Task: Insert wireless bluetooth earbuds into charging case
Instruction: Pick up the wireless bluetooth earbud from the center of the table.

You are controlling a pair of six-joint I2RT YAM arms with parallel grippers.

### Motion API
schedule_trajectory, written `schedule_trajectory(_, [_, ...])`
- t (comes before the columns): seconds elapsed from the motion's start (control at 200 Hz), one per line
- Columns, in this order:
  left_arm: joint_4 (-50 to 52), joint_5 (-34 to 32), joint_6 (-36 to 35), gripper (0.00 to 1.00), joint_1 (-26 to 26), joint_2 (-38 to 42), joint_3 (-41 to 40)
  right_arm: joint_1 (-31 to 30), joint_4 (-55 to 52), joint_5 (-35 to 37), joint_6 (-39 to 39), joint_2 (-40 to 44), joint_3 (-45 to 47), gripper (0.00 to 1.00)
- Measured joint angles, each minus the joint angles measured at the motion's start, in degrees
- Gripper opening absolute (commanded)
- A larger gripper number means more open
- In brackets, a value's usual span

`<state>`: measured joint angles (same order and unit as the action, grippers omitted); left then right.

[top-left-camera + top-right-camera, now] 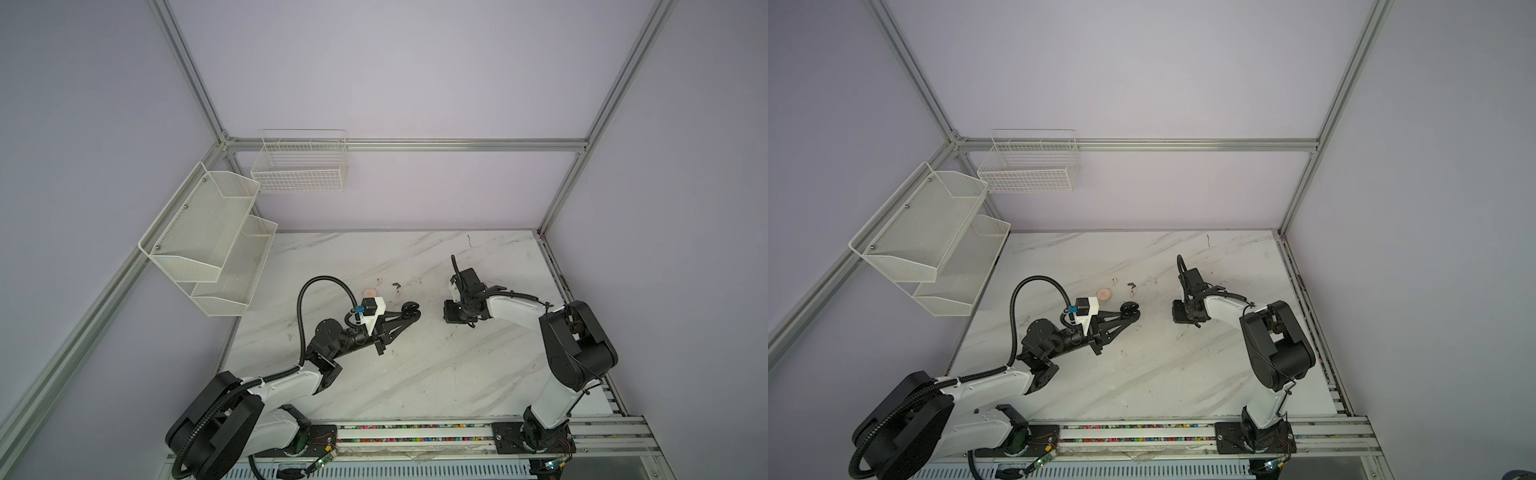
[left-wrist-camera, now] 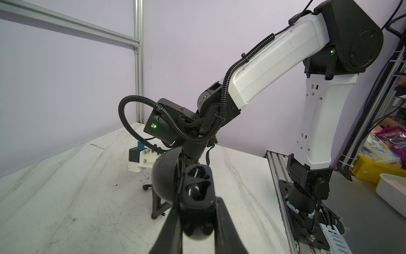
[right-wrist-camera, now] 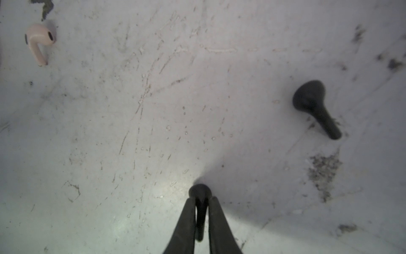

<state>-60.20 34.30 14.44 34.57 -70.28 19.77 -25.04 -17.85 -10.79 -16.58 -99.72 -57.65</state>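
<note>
My left gripper (image 2: 197, 211) is shut on an open black charging case (image 2: 196, 191), held well above the table with its lid (image 2: 167, 176) swung back; in both top views it shows near the middle (image 1: 409, 311) (image 1: 1129, 311). My right gripper (image 3: 201, 202) points down at the table, shut on the stem of a black earbud (image 3: 200, 191). A second black earbud (image 3: 312, 103) lies loose beside it. A pale pink earbud (image 3: 39, 39) lies farther off. Two pale earbuds (image 1: 379, 281) (image 1: 399, 293) rest near a round pink case (image 1: 371, 293).
A brownish speck of debris (image 1: 396, 284) lies near the pale earbuds. A mesh shelf (image 1: 208, 241) and a wire basket (image 1: 299, 166) hang on the walls at back left. The arms' mounting rail (image 1: 415, 432) runs along the table's front edge.
</note>
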Motion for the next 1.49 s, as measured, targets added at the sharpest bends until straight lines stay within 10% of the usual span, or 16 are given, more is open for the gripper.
schedule_trajectory(0.765, [-0.26,-0.02,0.04,0.0,0.0,-0.94,0.0,0.0,-0.44,1.01,-0.61,1.49,0.61,0.06])
schedule_trajectory(1.495, [-4.85,-6.29,10.32,0.0,0.31,-6.16,1.33,0.0,9.64,6.62,-6.43,40.81,10.38,0.0])
